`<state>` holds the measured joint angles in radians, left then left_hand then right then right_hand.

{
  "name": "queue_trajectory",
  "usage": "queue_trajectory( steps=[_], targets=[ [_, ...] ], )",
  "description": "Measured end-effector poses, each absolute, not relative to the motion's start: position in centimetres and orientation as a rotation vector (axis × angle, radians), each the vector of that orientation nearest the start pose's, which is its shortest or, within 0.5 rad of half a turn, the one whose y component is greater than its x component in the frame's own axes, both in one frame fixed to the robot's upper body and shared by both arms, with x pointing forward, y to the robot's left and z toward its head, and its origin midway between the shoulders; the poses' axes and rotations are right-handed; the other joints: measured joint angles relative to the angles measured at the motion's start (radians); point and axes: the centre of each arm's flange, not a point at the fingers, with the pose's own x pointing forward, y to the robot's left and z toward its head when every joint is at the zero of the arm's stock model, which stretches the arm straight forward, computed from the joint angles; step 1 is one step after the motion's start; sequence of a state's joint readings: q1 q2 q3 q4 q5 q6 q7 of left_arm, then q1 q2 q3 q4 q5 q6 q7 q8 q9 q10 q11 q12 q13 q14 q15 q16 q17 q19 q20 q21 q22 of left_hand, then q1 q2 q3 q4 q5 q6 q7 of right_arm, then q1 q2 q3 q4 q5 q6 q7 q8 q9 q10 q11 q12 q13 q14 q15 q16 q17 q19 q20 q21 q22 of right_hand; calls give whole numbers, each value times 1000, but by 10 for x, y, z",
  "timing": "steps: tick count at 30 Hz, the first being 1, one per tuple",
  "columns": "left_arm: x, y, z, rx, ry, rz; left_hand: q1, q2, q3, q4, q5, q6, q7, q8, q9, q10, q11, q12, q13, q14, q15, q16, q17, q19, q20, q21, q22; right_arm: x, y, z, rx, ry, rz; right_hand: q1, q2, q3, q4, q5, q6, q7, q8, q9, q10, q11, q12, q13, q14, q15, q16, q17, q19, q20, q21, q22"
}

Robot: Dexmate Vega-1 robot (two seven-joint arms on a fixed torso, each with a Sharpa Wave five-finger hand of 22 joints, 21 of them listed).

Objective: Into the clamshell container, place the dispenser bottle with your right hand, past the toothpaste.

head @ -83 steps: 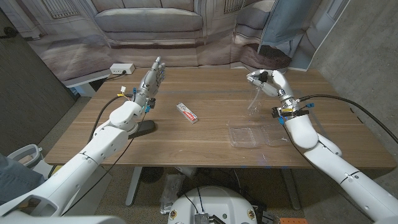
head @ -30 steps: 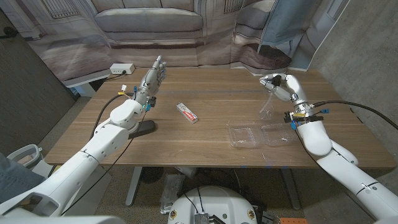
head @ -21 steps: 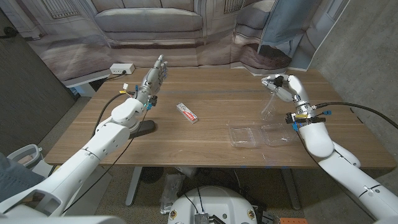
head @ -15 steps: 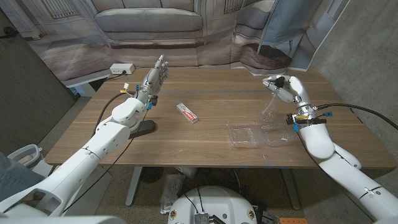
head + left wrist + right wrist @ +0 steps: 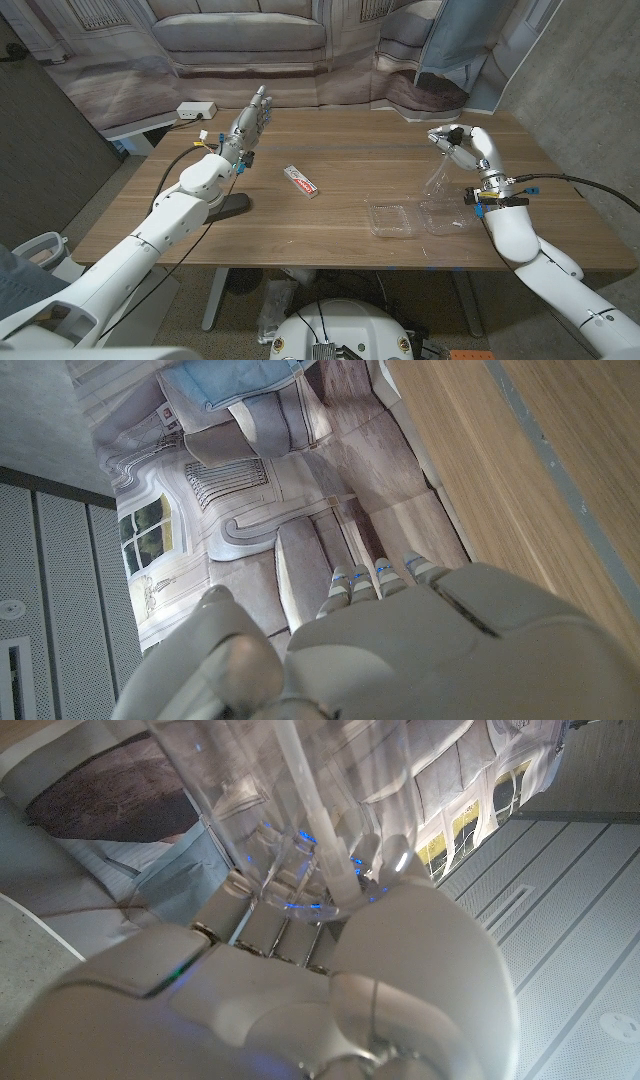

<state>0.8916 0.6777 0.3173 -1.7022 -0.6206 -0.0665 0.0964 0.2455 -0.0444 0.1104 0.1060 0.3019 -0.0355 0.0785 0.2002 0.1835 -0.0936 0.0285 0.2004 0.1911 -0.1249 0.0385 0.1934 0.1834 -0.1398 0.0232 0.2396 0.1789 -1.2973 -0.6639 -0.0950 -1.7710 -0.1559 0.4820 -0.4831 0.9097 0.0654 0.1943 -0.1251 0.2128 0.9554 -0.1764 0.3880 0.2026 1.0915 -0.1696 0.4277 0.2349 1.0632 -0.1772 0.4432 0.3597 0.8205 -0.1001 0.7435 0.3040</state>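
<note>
Clear plastic dispenser bottle (image 5: 436, 180) hangs from the right hand (image 5: 466, 146), gripped at its pump top, just above the transparent clamshell container (image 5: 420, 217). Well away toward the left hand (image 5: 250, 122), open-fingered and upright, lies the red-and-white toothpaste box (image 5: 302, 181).

A flat toothpaste box (image 5: 302, 181) lies mid-table, left of an open clear plastic clamshell container (image 5: 418, 217) near the front edge. A clear dispenser bottle (image 5: 438, 183), held by the right hand (image 5: 468, 148), hangs just above the container's right half.
</note>
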Motion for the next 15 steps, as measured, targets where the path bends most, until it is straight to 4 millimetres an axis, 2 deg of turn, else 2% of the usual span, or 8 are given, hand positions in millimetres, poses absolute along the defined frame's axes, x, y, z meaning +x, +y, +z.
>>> queue_trajectory(
  steps=[4, 15],
  targets=[
    [591, 276, 55, 107, -655, -219, 0, 0, -3, -3, 0, 4, -4, 0, 0, 0, 0, 0, 0, 0, 0, 0, 0, 0, 0, 0, 0, 491, -322, -31, -582, -1053, -202, 0, 0, 0, 0, 0, 0, 0, 0, 0, 0, 0, 0, 0, 0, 0, 0, 0, -7, 7, 0, 0],
    [592, 271, 59, 109, -660, -229, 0, 0, -3, -3, 0, 4, -4, 0, 0, 0, 0, 0, 0, 0, 0, 0, 0, 0, 0, 0, 0, 488, -329, -38, -602, -1050, -246, 0, 0, 0, 0, -6, 4, 4, 0, 0, 0, 0, -10, 0, 0, 0, 0, 5, -7, 7, 4, 0]
  ],
)
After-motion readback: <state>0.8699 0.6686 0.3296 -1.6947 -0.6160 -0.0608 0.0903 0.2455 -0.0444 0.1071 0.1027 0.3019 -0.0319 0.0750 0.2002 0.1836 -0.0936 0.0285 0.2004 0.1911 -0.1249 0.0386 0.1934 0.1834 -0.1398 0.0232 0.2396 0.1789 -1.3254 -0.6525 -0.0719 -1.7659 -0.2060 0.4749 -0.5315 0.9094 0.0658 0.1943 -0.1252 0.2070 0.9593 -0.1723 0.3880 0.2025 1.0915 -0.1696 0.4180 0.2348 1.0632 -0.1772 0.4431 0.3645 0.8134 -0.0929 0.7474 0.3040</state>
